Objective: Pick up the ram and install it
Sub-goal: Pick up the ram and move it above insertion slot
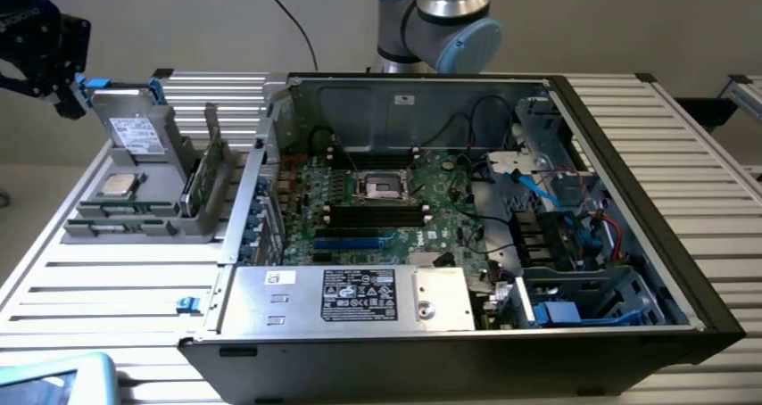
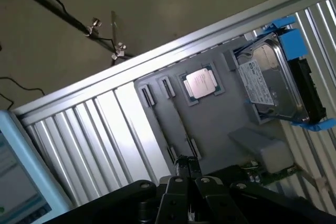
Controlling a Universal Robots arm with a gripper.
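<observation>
The ram [image 1: 202, 180] stands on its long edge in a slot of a grey holder [image 1: 143, 228], along the holder's near edge in the exterior view, tilted slightly and untouched. It is well apart from the jaws, which hang above the desk [image 1: 120, 289] at the exterior view's upper left, past the holder's far corner. In the wrist view the two dark fingertips [image 2: 181, 165] sit pressed together with nothing between them, pointing down toward the holder's plain grey floor rather than at the green stick; a thin strip of green board shows off to one side of them. Between the ram and the jaws stands a grey drive [image 1: 134, 128] with blue handles, upright at the back of the holder, and a small square silver processor [image 1: 117, 186] lies flat in its recess just in front of the drive. Just beside the holder, toward the exterior view's right, the case lies on its side with the lid off — the green motherboard [image 1: 357, 235] is exposed, with a row of black memory slots [image 1: 375, 213] just below the empty processor socket [image 1: 384, 186] and a silver power supply [image 1: 345, 298] along the near edge. The arm's base [image 1: 434, 17] rises behind the case, and a pale blue screen [image 1: 48, 378] sits at the near corner of the slatted desk.
</observation>
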